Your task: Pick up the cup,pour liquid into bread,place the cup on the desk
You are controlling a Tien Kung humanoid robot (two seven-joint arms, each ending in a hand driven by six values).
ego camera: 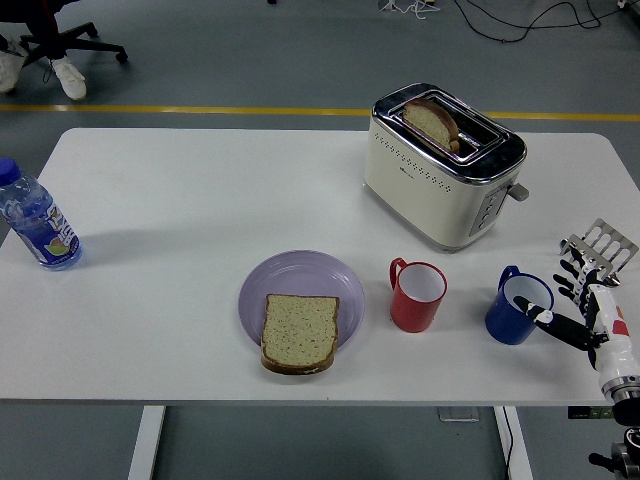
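Note:
A blue cup (515, 312) stands at the front right of the white table (200, 190). A red cup (417, 296) stands to its left. A slice of bread (299, 332) lies on a purple plate (300, 265) left of the red cup. My right hand (562, 300) is at the table's right front corner, just right of the blue cup. Its fingers (572, 282) are spread, and its thumb tip touches the blue cup's rim. It holds nothing. My left arm is out of view.
A cream toaster (440, 170) with a slice of bread (432, 120) in one slot stands behind the cups. A water bottle (38, 225) is at the left edge. A small metal rack (602, 240) sits at the right edge, behind my hand.

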